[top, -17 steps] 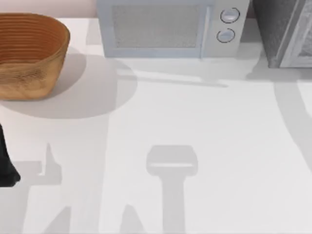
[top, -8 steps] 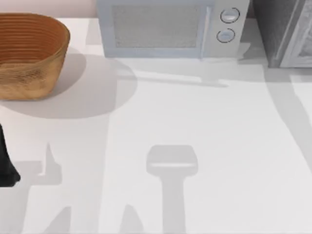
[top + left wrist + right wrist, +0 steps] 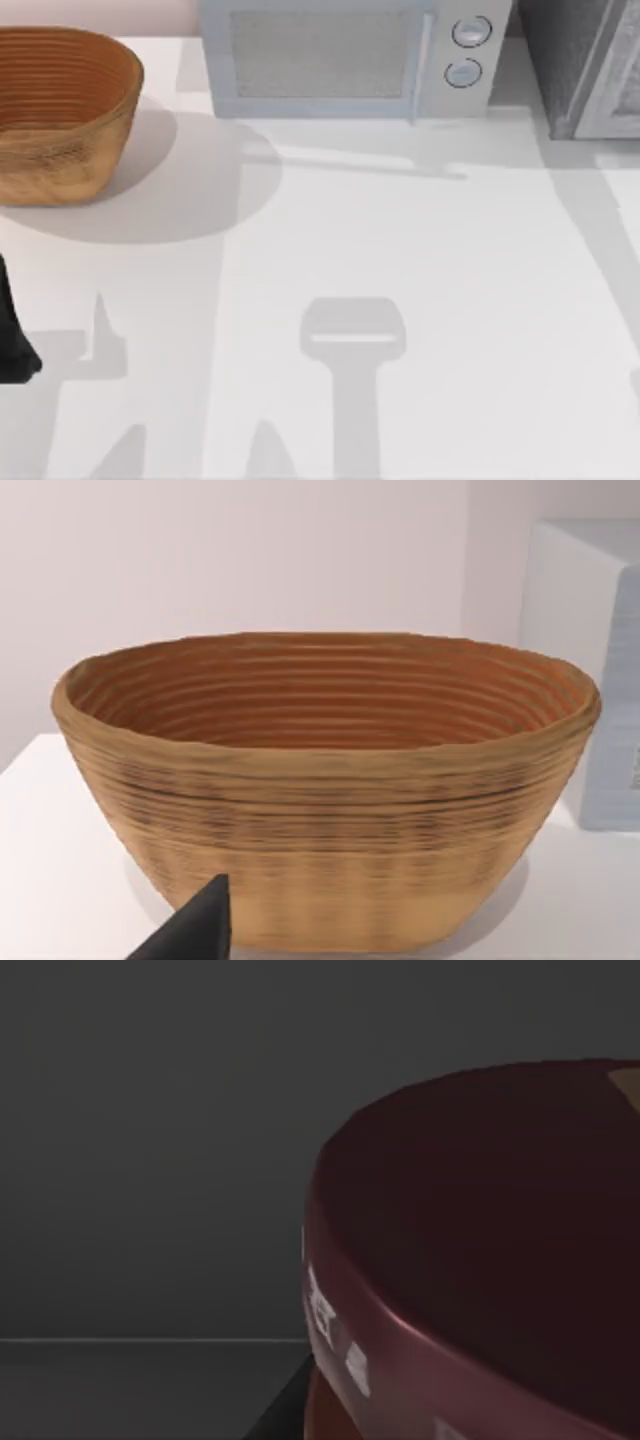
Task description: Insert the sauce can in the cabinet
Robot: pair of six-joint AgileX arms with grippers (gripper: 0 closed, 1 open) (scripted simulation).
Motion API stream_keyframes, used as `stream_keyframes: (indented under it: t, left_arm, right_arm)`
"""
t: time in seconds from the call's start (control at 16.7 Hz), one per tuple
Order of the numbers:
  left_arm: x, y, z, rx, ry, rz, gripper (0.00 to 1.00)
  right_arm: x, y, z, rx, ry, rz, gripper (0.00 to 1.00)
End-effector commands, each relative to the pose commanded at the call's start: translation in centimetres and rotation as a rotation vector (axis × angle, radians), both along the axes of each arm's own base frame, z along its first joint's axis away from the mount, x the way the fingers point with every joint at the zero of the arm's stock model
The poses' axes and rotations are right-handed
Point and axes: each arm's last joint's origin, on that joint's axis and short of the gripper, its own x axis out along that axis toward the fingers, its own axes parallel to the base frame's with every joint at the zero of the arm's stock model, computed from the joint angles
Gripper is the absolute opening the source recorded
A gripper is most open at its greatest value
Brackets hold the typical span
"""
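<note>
Counter (image 3: pixel 420 300): white, spread under the whole top view.
Microwave (image 3: pixel 350 55): light grey, at 12 o'clock.
Cabinet (image 3: pixel 580 60): speckled grey, at 1 o'clock; the right wrist view faces a dark grey wall.
Basket (image 3: pixel 60 110): woven, at 10 o'clock.
Left arm (image 3: pixel 12 330): parked at 9 o'clock; gripper state cannot be told.
Sauce can (image 3: pixel 480 1260): maroon lid close before the right wrist camera; right gripper's grip cannot be told.

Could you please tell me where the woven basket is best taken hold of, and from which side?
Take the basket by its rim, from above, one finger inside the wall and one outside. It stands upright and open-topped, so the thin top edge is free, while its flared body looks too wide to span from the sides.
</note>
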Motion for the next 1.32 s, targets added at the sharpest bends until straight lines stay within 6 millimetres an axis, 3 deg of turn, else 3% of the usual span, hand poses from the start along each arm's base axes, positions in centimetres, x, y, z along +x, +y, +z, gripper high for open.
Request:
stream_keyframes:
  t: [0.18,0.36,0.48,0.72,1.32]
  left_arm:
    - [0.0,0.0,0.0,0.0,0.0,0.0,1.0]
    - [0.0,0.0,0.0,0.0,0.0,0.0,1.0]
    - [0.0,0.0,0.0,0.0,0.0,0.0,1.0]
    - [0.0,0.0,0.0,0.0,0.0,0.0,1.0]
    - [0.0,0.0,0.0,0.0,0.0,0.0,1.0]
  right_arm:
    - [5.6,0.3,-1.4,-0.006,0.031,0.002,0.0]
    - [9.1,0.2,-2.2,-0.004,0.023,0.006,0.0]
    - [10.2,-0.1,-2.4,0.0,0.008,0.008,0.0]
    - [10.3,-0.2,-2.4,0.0,0.005,0.008,0.0]
    - [10.3,-0.2,-2.4,0.0,0.005,0.008,0.75]
